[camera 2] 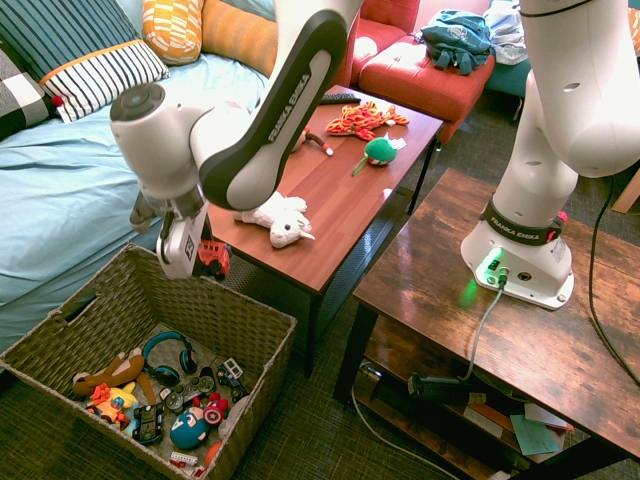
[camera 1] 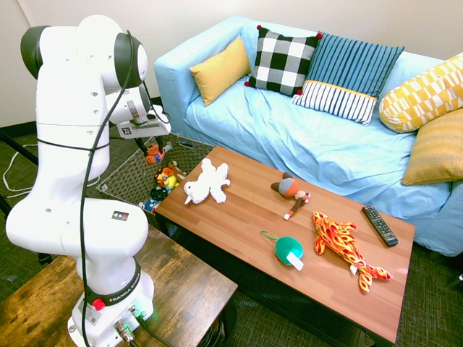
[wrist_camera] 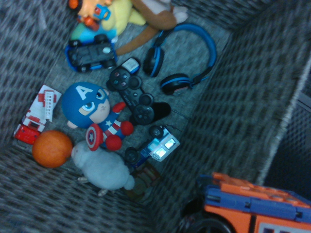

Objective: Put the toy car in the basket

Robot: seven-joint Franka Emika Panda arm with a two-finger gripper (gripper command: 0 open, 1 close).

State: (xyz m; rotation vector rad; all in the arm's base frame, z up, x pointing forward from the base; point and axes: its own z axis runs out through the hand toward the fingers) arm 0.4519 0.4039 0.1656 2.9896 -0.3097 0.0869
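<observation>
The toy car, orange and red, hangs just over the basket's rim on the side nearest the coffee table. My gripper is shut on it, pointing down. In the first exterior view the toy car shows under the gripper, above the basket on the floor between sofa and table. In the wrist view the toy car fills the lower right corner, with the basket's woven wall and floor beyond it.
The basket holds several toys: a hero plush, a game controller, headphones and an orange ball. On the coffee table lie a white plush, a monkey, a green toy and a remote.
</observation>
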